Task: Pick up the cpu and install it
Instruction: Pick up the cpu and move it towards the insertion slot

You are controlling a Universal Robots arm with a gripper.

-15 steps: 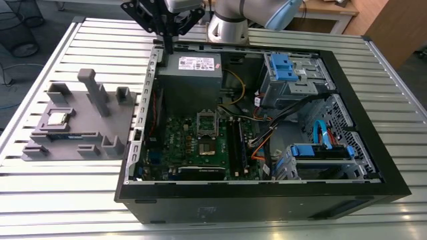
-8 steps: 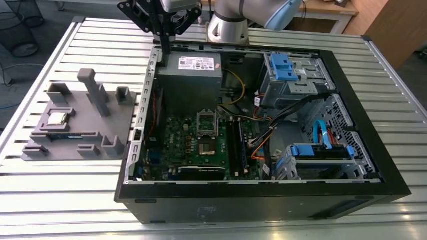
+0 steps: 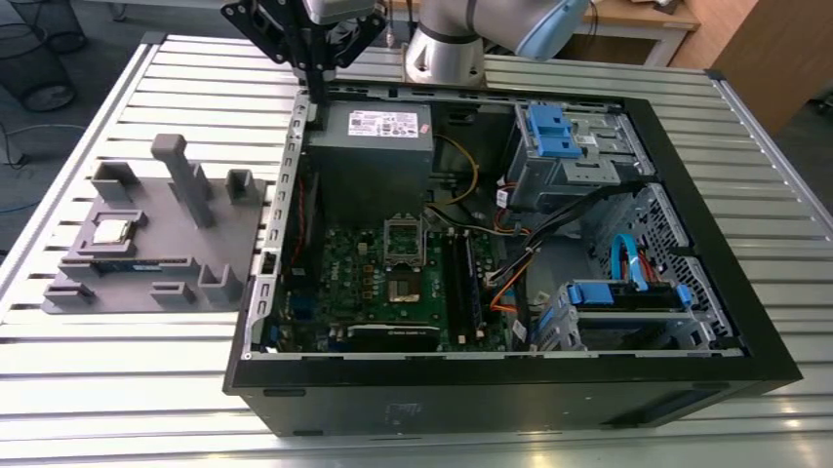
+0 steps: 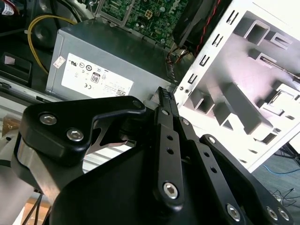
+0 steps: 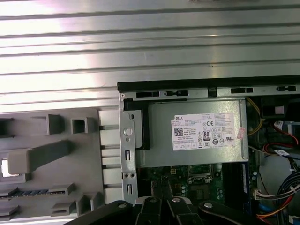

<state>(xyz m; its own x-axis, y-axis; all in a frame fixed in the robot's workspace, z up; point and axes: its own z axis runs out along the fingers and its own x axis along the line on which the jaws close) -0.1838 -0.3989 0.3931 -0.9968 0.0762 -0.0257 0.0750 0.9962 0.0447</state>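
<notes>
Exterior view: at its left we see a grey holder block [image 3: 143,268] on a slatted metal table [image 3: 131,390]. The cpu [image 3: 112,231] lies flat in a recess of the block, a small square chip with a shiny silver top and a thin dark rim. Further right, the black gripper [image 3: 312,90] hangs over the open computer case [image 3: 521,395], well apart from the cpu, its fingers pressed together on nothing.
</notes>
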